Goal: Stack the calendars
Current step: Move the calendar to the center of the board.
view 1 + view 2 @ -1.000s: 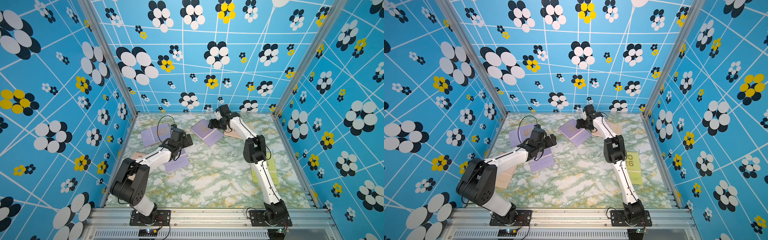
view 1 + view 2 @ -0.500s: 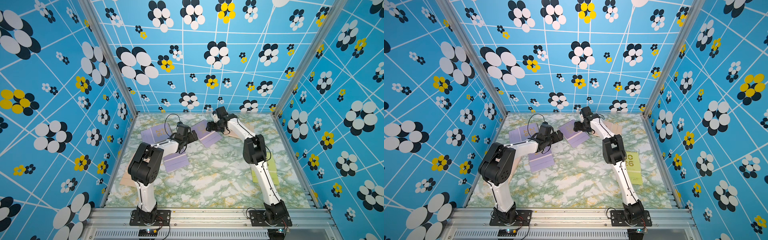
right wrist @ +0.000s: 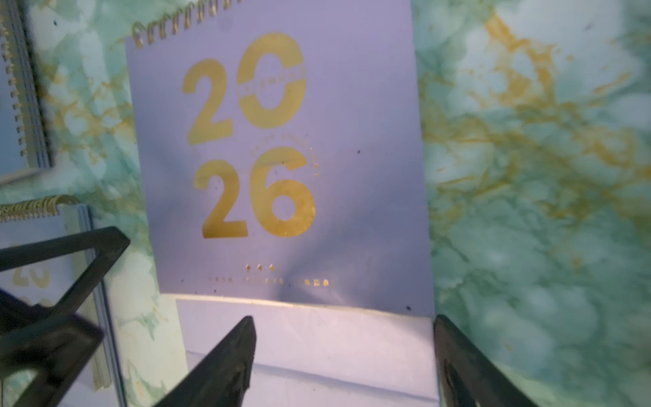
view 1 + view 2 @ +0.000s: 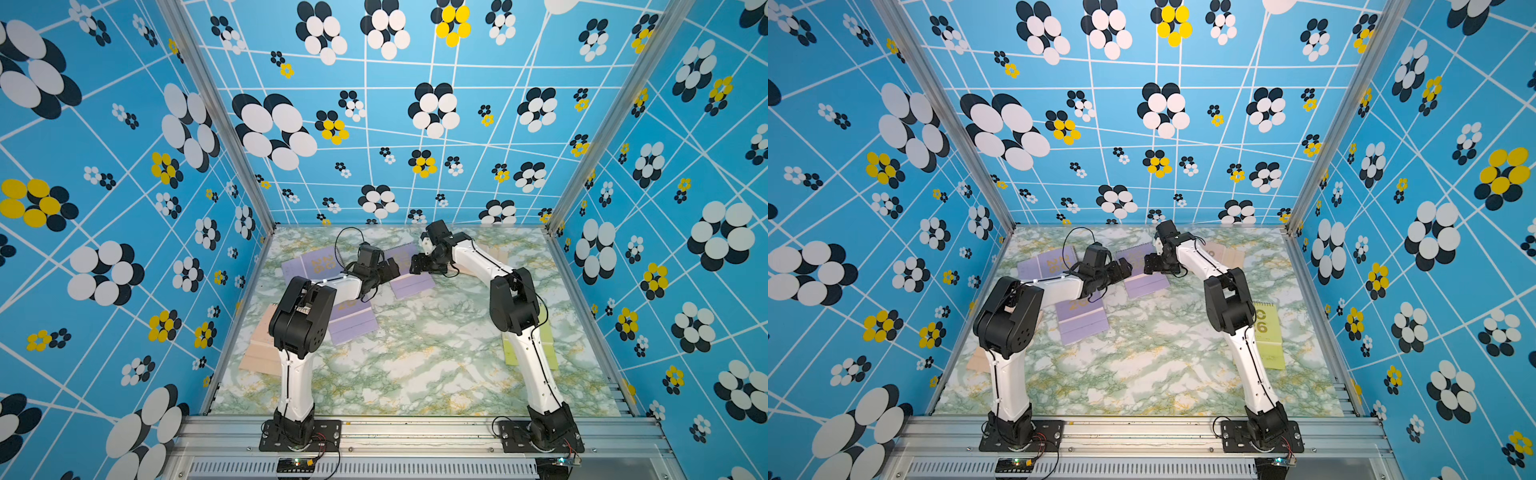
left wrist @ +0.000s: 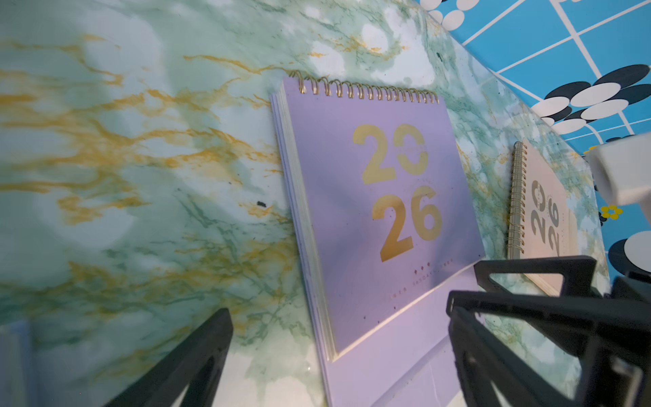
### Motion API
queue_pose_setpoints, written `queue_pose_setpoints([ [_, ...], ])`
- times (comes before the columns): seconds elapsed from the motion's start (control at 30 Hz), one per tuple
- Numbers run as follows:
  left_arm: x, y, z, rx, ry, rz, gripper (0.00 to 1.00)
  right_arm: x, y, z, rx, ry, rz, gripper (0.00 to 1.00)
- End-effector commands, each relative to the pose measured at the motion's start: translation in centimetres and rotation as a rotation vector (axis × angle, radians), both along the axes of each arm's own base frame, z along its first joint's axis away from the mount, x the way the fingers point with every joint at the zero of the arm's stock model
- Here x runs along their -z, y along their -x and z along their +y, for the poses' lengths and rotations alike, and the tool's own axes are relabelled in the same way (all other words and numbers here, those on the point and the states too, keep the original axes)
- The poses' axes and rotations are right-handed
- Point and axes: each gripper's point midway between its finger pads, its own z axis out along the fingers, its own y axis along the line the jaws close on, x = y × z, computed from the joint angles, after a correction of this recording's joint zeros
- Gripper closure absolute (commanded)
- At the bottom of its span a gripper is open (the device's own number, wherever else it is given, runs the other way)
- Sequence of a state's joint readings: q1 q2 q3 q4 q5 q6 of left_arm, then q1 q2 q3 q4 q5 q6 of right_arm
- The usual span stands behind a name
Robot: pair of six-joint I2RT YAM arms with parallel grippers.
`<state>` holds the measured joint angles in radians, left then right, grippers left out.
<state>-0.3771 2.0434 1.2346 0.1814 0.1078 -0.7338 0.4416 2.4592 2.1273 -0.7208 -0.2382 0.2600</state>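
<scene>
Left end effector (image 4: 392, 269) and right end effector (image 4: 417, 264) are spread wide, holding nothing, nose to nose over the lavender calendar (image 4: 413, 286) lying flat at far centre of the counter (image 4: 415, 365). My worry: they clip each other (very close), or shove the thin calendar instead of lifting.

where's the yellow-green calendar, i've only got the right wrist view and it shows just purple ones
Observer: The yellow-green calendar lies flat on the table, on the robot's right side, partly hidden behind the right arm.
Operator: ok, any pink ones out there
Observer: Yes, a peach calendar lies flat at the table's far end, just beyond the right arm.
</scene>
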Motion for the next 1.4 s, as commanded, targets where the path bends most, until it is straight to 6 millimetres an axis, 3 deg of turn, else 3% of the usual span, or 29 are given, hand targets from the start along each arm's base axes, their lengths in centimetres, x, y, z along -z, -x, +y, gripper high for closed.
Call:
queue_pose_setpoints([
  [0.0,-0.2,-0.9,-0.7,0.006,0.049,-0.009,0.03,0.0,1.8,-0.1,0.017,0.014,0.049,0.2],
  [0.23,0.0,-0.8,-2.0,0.025,0.086,-0.006,0.05,0.6,2.5,-0.1,0.018,0.016,0.06,0.21],
  [0.57,0.8,0.9,-3.6,0.066,0.142,0.01,0.07,1.0,4.3,0.0,0.018,0.005,0.065,0.22],
  [0.83,1.7,2.2,-3.4,0.071,0.126,0.029,0.08,1.2,5.0,0.5,0.008,0.0,0.074,0.23],
  [1.0,1.7,2.9,-4.2,0.086,0.144,0.03,0.09,0.9,5.5,1.0,0.004,-0.005,0.069,0.24],
  [1.37,2.3,8.1,-5.6,0.109,0.171,0.046,0.09,0.9,8.4,1.5,0.001,-0.011,0.078,0.23],
])
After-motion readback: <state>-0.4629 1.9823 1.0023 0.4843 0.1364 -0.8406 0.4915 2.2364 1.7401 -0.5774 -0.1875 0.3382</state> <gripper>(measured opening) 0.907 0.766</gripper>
